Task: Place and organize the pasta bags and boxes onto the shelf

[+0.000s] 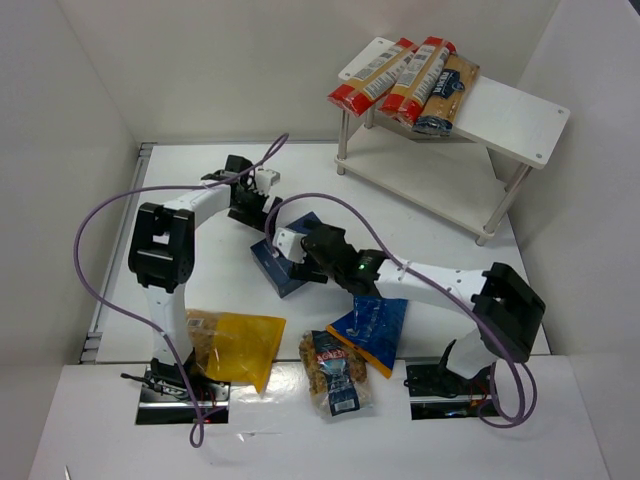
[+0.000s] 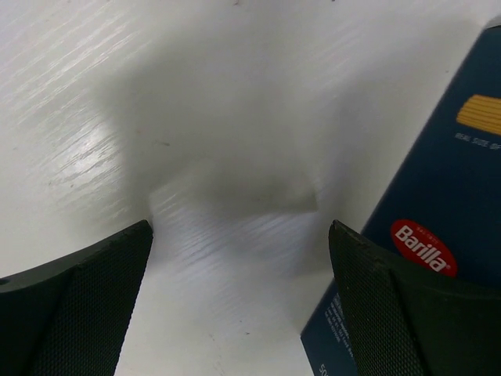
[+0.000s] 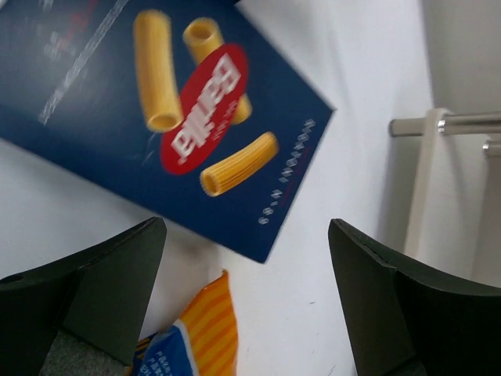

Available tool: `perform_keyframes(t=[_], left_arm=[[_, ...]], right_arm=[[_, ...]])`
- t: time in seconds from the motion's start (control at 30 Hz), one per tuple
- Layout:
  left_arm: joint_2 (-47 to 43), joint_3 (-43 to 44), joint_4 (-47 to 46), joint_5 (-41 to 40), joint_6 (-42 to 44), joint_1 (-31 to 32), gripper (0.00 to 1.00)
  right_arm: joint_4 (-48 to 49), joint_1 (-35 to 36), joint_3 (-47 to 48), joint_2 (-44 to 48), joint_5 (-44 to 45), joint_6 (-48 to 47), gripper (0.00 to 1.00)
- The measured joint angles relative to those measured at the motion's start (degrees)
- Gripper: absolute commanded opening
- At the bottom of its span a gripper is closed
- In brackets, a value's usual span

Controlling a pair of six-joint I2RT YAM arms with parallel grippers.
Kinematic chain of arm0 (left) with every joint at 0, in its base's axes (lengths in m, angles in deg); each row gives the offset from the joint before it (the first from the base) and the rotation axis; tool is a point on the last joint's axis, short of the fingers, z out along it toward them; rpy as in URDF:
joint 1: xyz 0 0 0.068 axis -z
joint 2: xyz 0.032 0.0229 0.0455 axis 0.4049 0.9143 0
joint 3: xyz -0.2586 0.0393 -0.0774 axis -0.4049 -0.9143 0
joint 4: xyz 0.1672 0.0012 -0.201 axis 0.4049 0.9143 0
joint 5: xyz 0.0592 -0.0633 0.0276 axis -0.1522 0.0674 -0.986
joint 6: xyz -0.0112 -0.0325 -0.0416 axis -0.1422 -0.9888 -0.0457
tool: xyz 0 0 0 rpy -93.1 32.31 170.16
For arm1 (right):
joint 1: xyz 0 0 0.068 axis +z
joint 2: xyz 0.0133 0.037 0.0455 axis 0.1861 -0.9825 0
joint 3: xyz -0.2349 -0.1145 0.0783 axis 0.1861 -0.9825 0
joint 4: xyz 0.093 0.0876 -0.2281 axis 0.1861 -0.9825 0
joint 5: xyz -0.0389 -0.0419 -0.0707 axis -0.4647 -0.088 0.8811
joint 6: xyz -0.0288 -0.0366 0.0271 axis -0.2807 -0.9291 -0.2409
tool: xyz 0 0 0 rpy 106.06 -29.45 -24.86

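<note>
The dark blue pasta box (image 1: 282, 274) lies flat on the table's middle; it also shows in the left wrist view (image 2: 450, 196) and the right wrist view (image 3: 156, 110). My left gripper (image 1: 256, 208) is open and empty (image 2: 240, 235), just behind and left of the box. My right gripper (image 1: 296, 252) is open and empty (image 3: 246, 227), over the box's near edge. The yellow bag (image 1: 237, 345), the clear bag with a dark label (image 1: 335, 372) and the blue bag with an orange top (image 1: 372, 328) (image 3: 188, 337) lie near the front. The white shelf (image 1: 510, 112) stands at the back right.
Three long spaghetti packs (image 1: 405, 78) lie on the shelf's top board at its left end. A shelf leg (image 3: 423, 188) shows to the right in the right wrist view. Purple cables (image 1: 100, 215) loop over both arms. White walls enclose the table.
</note>
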Motion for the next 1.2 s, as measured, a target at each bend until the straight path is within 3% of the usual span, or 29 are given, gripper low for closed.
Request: perform_keyframes(t=[0.2, 0.77, 1.2], left_arm=[[0.7, 1.1, 1.0, 3.8, 1.6, -0.5, 0.99], [1.3, 2.0, 2.3, 7.9, 3.1, -2.0, 0.99], [1.5, 2.1, 2.7, 8.5, 4.8, -2.8, 0.96]], right_arm=[[1.9, 0.0, -4.6, -3.9, -1.6, -3.0, 0.94], [11.0, 0.0, -5.7, -11.3, -2.1, -8.1, 0.94], [11.4, -2.0, -1.6, -13.0, 2.9, -9.8, 0.94]])
